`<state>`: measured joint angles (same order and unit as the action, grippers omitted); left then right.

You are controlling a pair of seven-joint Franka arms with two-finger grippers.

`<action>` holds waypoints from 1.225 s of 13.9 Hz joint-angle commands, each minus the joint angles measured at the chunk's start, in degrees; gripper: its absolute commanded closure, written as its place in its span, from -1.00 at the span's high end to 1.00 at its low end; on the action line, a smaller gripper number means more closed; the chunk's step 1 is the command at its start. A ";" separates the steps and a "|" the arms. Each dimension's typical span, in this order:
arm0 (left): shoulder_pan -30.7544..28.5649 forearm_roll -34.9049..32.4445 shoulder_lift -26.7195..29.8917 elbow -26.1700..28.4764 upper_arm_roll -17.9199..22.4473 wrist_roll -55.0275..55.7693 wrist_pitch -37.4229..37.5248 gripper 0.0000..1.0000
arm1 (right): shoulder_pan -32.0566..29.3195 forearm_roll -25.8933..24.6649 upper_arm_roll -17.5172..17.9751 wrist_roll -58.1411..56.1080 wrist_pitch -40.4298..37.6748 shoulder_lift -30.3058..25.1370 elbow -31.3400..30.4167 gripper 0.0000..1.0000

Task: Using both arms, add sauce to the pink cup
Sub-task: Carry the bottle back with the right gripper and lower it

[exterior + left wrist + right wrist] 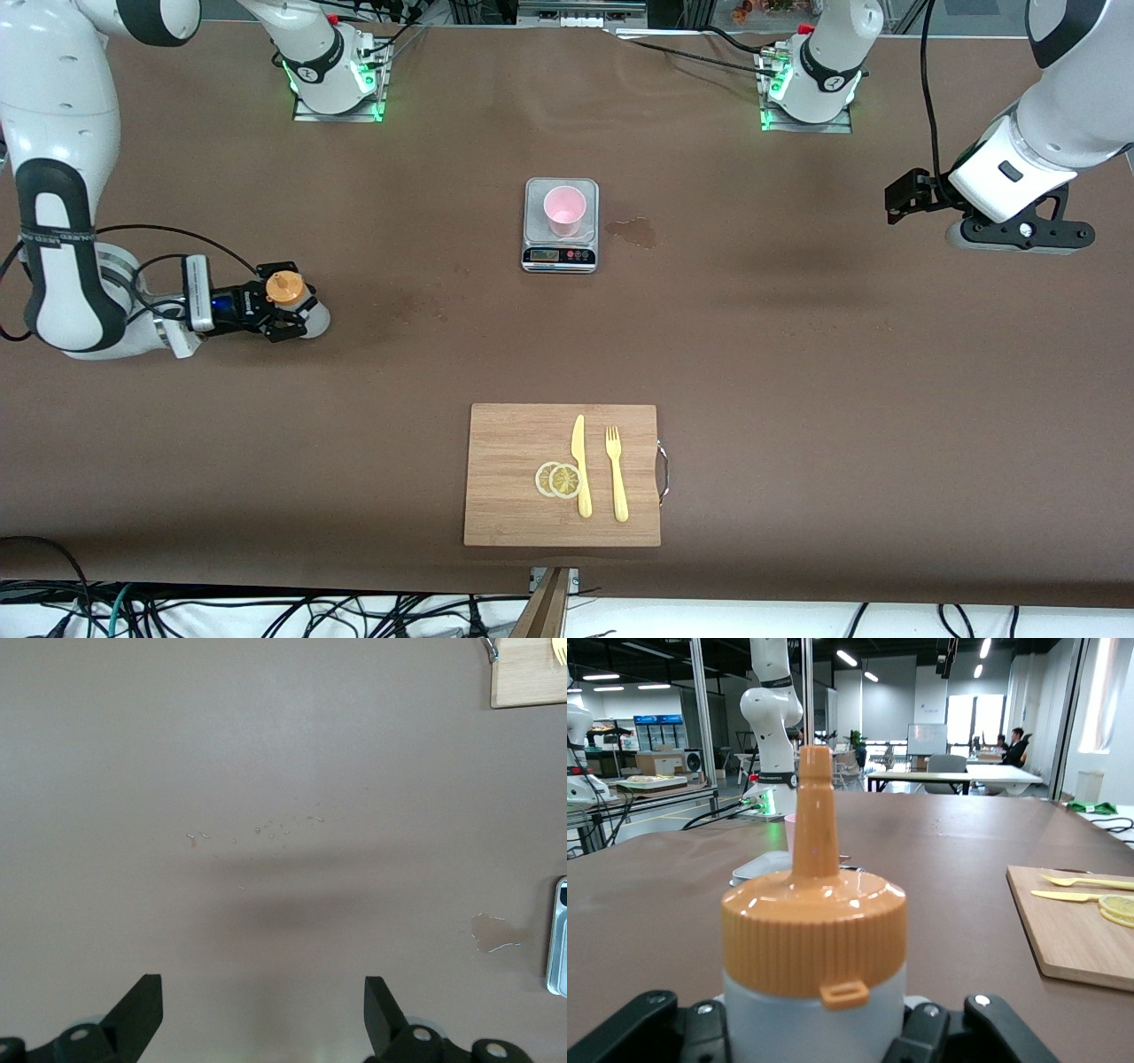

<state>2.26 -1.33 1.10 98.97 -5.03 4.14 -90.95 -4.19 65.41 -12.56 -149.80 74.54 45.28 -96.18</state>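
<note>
The sauce shows only as its bottle [285, 290], whitish with an orange nozzle cap, upright and low over the table at the right arm's end. My right gripper [289, 307] is shut on the bottle's body [814, 1010], reaching in level with the table. The pink cup [563, 211] stands on a small steel scale [560, 257] mid-table between the two bases; its rim peeks past the nozzle [788, 820]. My left gripper [897, 200] waits in the air over the left arm's end of the table. Its fingers [142, 1001] are open around nothing, above bare brown tabletop.
A wooden cutting board [514, 496] lies nearer the front camera than the scale, with a yellow knife [580, 465], a fork [616, 474] and lemon slices [558, 479]. A wet stain [633, 231] lies beside the scale on the left arm's side.
</note>
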 commanded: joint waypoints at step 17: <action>-0.06 0.98 0.22 -0.18 0.20 -1.33 0.78 1.00 | 2.08 8.25 -3.25 0.21 -5.55 5.44 3.54 1.00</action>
<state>2.26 -1.33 1.09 98.97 -5.03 4.14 -90.91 -1.62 74.21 -14.69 -150.43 70.20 51.21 -92.88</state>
